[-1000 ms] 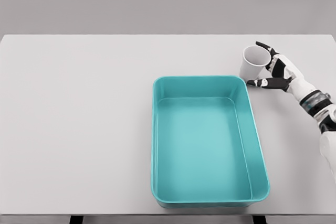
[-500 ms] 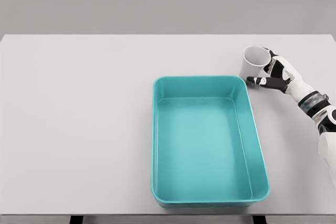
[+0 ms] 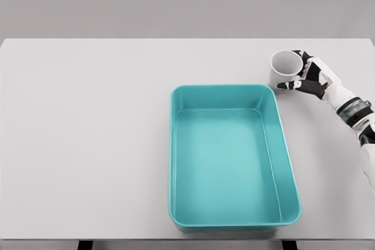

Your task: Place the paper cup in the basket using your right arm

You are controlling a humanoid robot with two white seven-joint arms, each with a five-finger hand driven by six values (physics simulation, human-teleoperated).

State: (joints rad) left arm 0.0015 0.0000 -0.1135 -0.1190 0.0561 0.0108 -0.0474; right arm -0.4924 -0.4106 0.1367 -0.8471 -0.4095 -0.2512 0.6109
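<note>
From the head view, the right robot hand (image 3: 306,78) has its fingers wrapped around the white paper cup (image 3: 283,67), which stands upright on the table (image 3: 88,115). The teal basket (image 3: 231,156) sits just beside the robot hand, down to its left.

1. Right arm comes in from the right edge, forearm angled up and to the left.
2. Right robot hand (image 3: 304,76) has its fingers curled round something, thumb pointing left underneath.
3. Wrist looks pretty straight.
</note>
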